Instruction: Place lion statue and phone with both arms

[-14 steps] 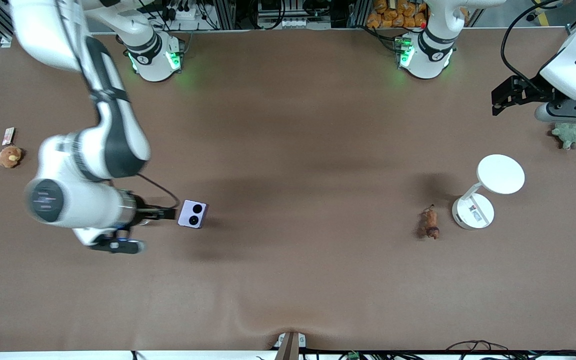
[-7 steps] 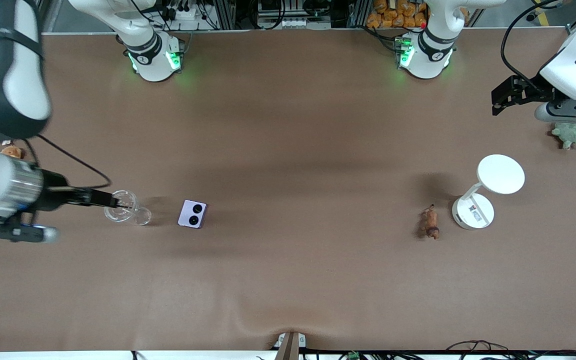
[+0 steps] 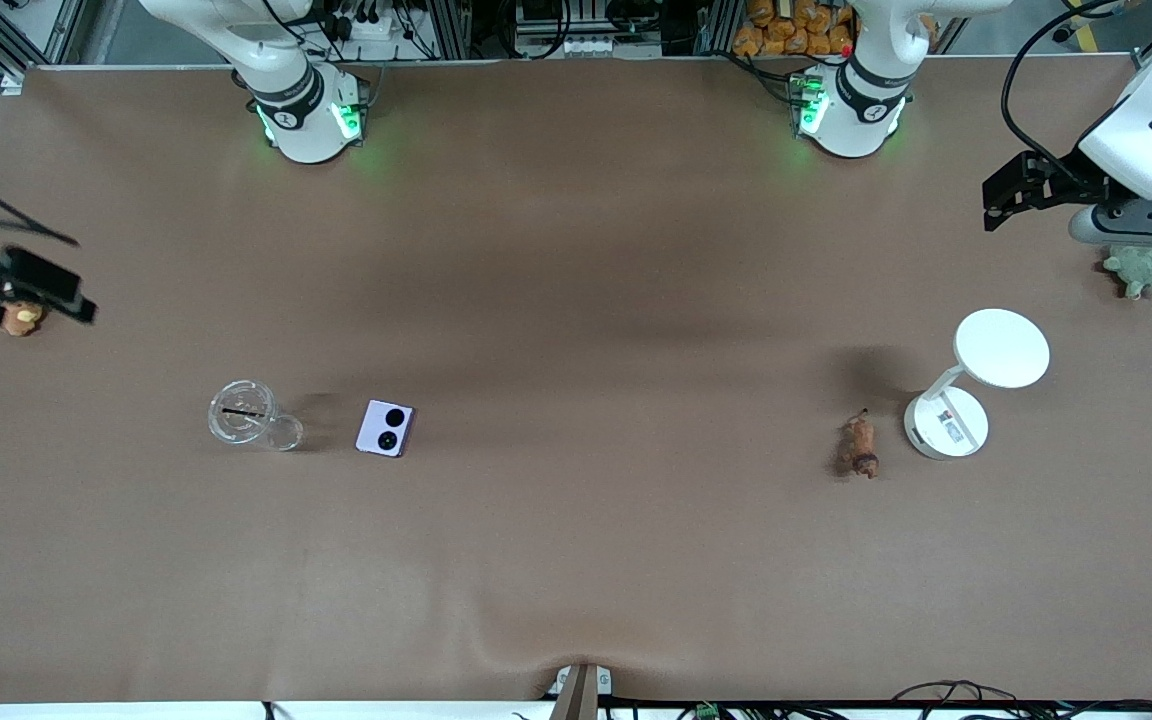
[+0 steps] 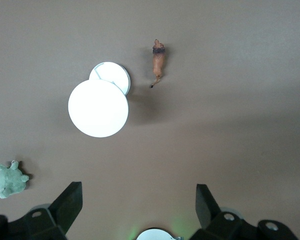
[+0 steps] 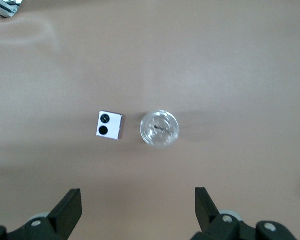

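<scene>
The lavender phone [image 3: 386, 428] lies flat on the table with its two black circles up; it also shows in the right wrist view [image 5: 110, 125]. The reddish-brown lion statue [image 3: 858, 447] lies beside a white stand, also in the left wrist view [image 4: 158, 60]. My right gripper [image 3: 46, 290] is open and empty, high over the table edge at the right arm's end, far from the phone; its own view [image 5: 138, 205] shows the jaws wide apart. My left gripper [image 3: 1011, 195] is open and empty, waiting high at the left arm's end [image 4: 137, 202].
A clear glass [image 3: 246, 425] stands beside the phone, toward the right arm's end [image 5: 159, 128]. A white round-topped stand [image 3: 976, 380] is next to the lion [image 4: 98, 107]. A green plush turtle [image 3: 1141, 270] lies under the left gripper. A brown plush toy [image 3: 21, 316] lies under the right gripper.
My right arm has swung away from the phone to the table edge at its own end, uncovering the glass. The phone, the lion and the left arm have not moved.
</scene>
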